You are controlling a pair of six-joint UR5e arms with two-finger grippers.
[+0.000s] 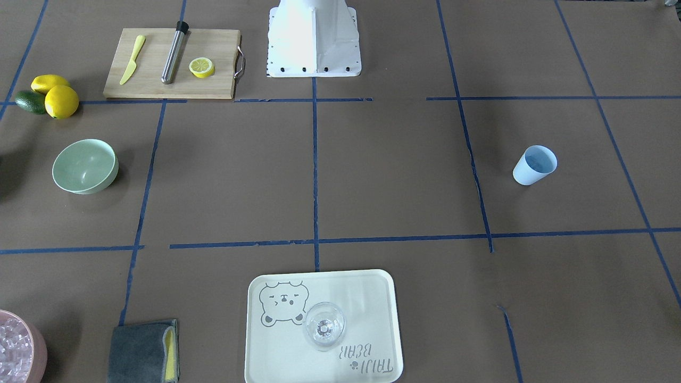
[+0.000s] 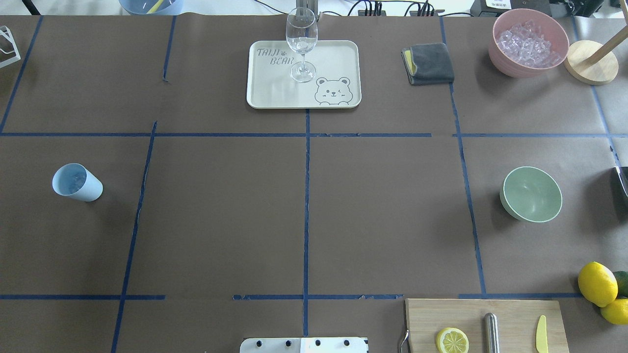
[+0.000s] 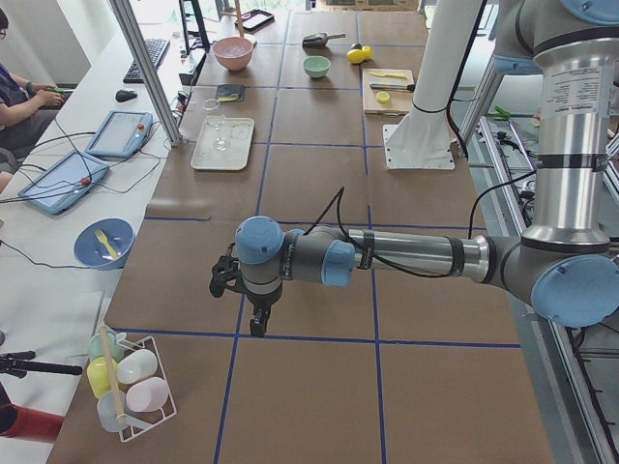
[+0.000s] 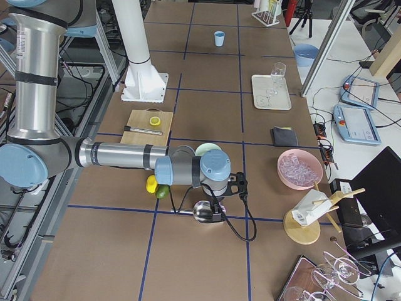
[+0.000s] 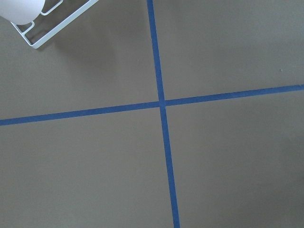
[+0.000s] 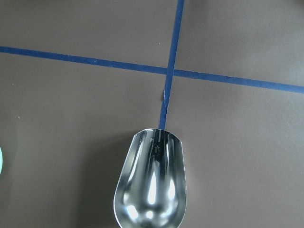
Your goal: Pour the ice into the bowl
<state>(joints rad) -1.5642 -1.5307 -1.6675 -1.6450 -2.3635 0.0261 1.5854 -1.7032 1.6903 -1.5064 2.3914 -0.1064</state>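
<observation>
While the ice (image 2: pixel 527 41) shows plainly only as a heap of clear cubes in the pink tub (image 2: pixel 496 54) at the far right corner of the worktop (image 2: pixel 221 220), the front view cuts that tub off at its lower left corner. The bowl (image 2: pixel 531 194) stands upright and empty on the robot's right half, well apart from the tub and nearer the robot. From the right-end camera it is half hidden behind the right arm, and the right wrist camera catches only a pale green sliver at its left edge.

An empty metal scoop (image 6: pixel 151 190) shows just short of a tape crossing. Its handle runs out of the bottom of that view, so the fingers of the right claw (image 4: pixel 215 205) are out of sight there, and I cannot tell how wide it stands, but it does not grip the scoop. The overhead view has only a dark scrap at its right edge beside the bowl, too little to name.

The left claw (image 3: pixel 257 324) shows from the left-end camera alone, pointing down above bare worktop, and its opening cannot be told either. A blue cup (image 2: pixel 77 182) stands far off on the left half; whether anything lies in it is unclear. A glass (image 2: pixel 301 37) stands on a tray (image 2: pixel 274 93) at the far middle. A board (image 2: pixel 510 314) near the robot is cut by the overhead view's lower edge.
</observation>
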